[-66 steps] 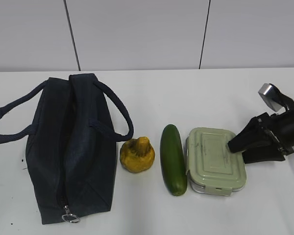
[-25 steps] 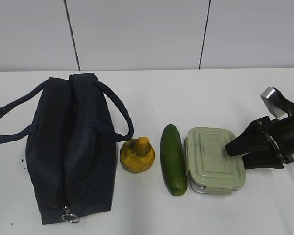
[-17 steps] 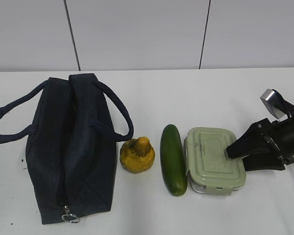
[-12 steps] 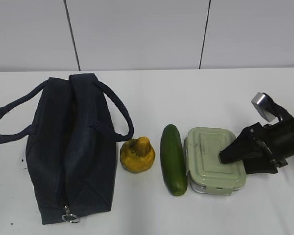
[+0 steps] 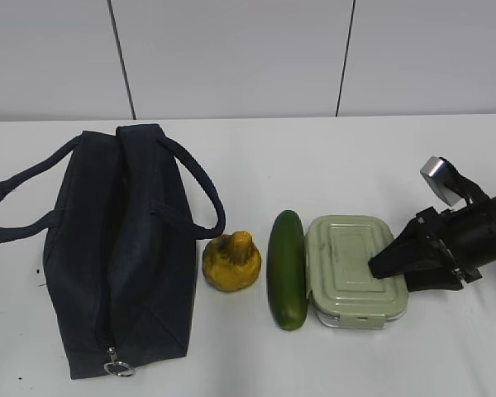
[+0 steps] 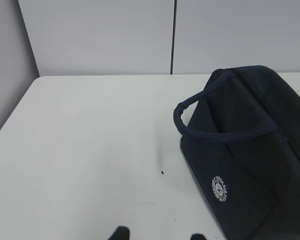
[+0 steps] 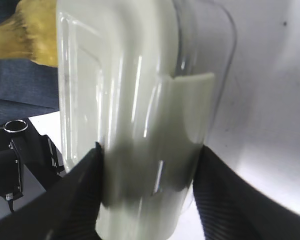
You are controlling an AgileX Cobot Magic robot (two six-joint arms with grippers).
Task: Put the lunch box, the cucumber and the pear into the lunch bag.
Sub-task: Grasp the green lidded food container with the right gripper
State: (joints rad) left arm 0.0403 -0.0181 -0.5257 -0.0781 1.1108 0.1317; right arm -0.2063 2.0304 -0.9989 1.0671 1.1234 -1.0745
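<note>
The lunch box [image 5: 347, 265] with its sage-green lid lies on the white table, its left side against the dark green cucumber [image 5: 287, 269]. Left of the cucumber sits the yellow-orange pear [image 5: 231, 262], and the navy lunch bag [image 5: 124, 248] stands at the left with its zipper closed. My right gripper [image 5: 384, 265] reaches in from the right over the box's right end. In the right wrist view its fingers [image 7: 85, 190] straddle the right edge of the lunch box [image 7: 140, 100]. My left gripper [image 6: 160, 235] hangs open over bare table, left of the lunch bag [image 6: 250, 150].
The bag's two strap handles [image 5: 190, 182] loop out to either side, and its metal ring pull [image 5: 116, 364] hangs at the near end. White wall panels stand behind the table's far edge [image 5: 314, 116]. The left table edge [image 6: 15, 115] shows in the left wrist view.
My right gripper has slid left over the lunch box and narrowed onto its right edge. The box and the cucumber have shifted slightly left. The left arm has not moved.
</note>
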